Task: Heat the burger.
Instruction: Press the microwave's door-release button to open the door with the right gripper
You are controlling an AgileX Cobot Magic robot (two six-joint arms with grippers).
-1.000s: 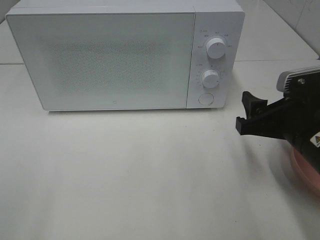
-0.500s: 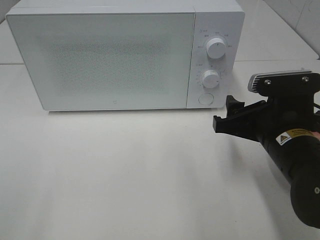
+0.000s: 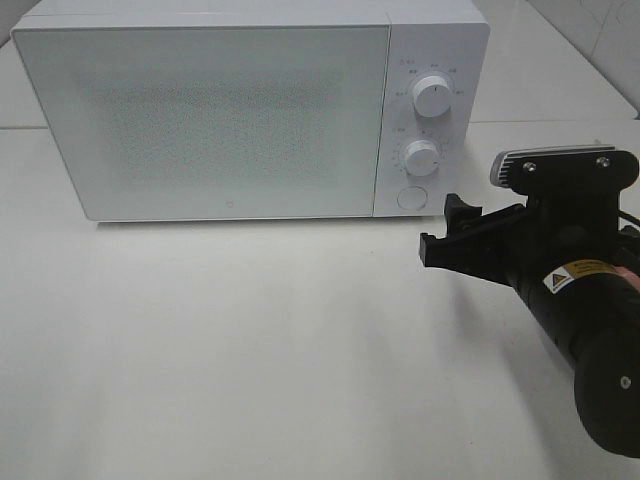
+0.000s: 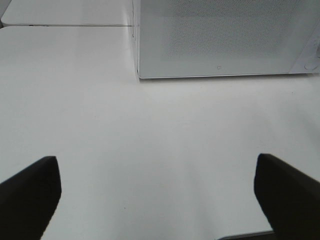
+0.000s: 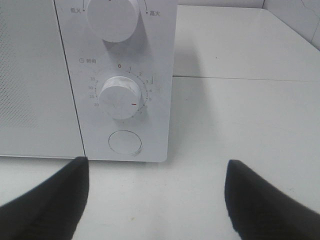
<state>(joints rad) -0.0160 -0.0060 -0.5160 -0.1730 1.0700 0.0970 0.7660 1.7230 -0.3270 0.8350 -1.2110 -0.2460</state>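
Burger shows in none of my views, so I can't place it against either gripper; the right gripper (image 3: 440, 228) and left gripper (image 4: 157, 195) both stand wide and empty, with the shut microwave (image 3: 200, 110) ahead of the fingers, and I judge the burger soft, top-heavy and easily squashed, best gripped low and gently.

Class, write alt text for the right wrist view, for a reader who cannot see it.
The open, empty right gripper faces the control panel of a white microwave. The panel has an upper knob, a timer knob and a round button beneath, above a white table.
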